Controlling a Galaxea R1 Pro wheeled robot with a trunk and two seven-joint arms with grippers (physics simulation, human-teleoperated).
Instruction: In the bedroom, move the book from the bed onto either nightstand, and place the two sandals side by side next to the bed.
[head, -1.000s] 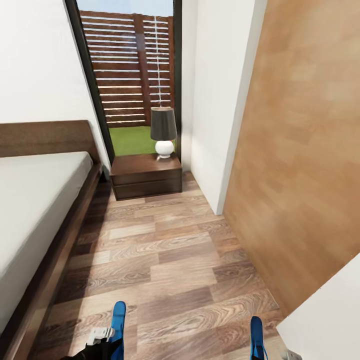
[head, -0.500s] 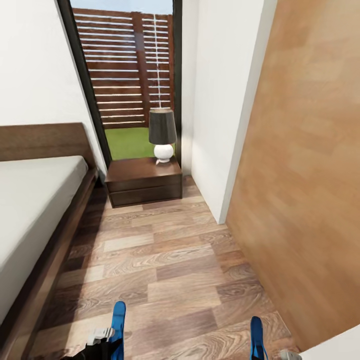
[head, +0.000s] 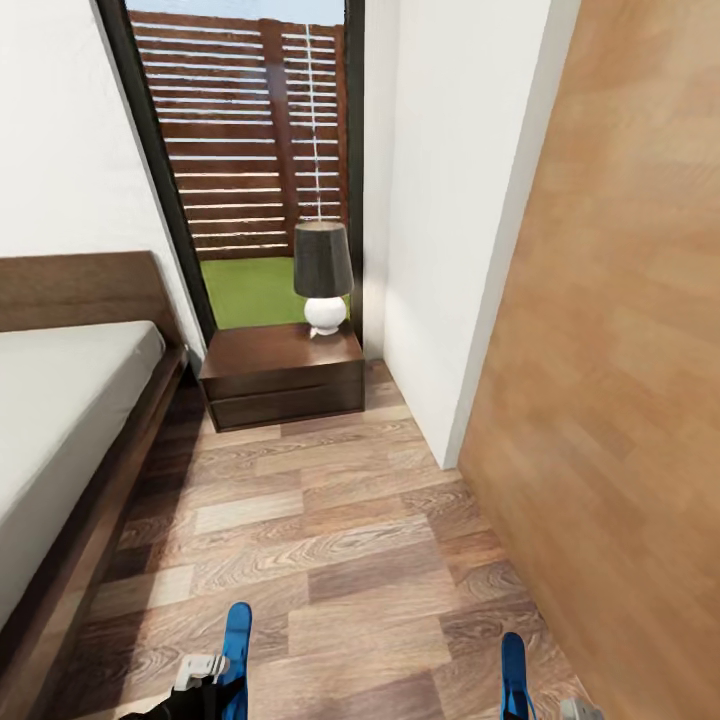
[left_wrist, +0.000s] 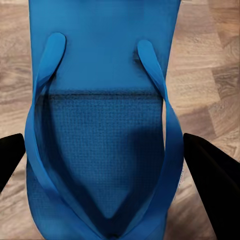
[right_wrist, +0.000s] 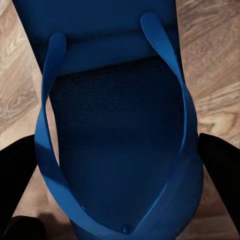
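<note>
1. Your left pincer (left_wrist: 107, 150) is clenched on one blue sandal (left_wrist: 102, 120). In the left wrist view the black fingers (left_wrist: 210, 170) stand on both sides of the sole, and the toe straps lie between them.

2. Your right pincer (right_wrist: 120, 170) grasps the other sandal (right_wrist: 117, 130) in the same manner. A dark finger (right_wrist: 220, 175) presses at each edge of the sole.

3. In the head view, both sandals are held up above the wood floor (head: 340, 530). The left one (head: 236, 655) and the right one (head: 512, 670) point forward from the pincers and are well apart from each other.

4. The bed (head: 60, 420) lies ahead and to the left of your left pincer. Beyond both pincers, at the end of the passage, stands the nightstand (head: 283, 375), and a lamp (head: 323, 275) is on its surface. The book is not to be seen from here.

5. I judge that the step in hand is the carrying of the sandals to their place beside the bed.

6. The next move calls for lowering both arms to the floor strip near the bed frame and bringing the right sandal closer to the left one, so that they lie parallel and just beside each other. Release them only when the soles rest flat.

7. Take care of the wood panel (head: 620, 350), which is near your right pincer.
</note>
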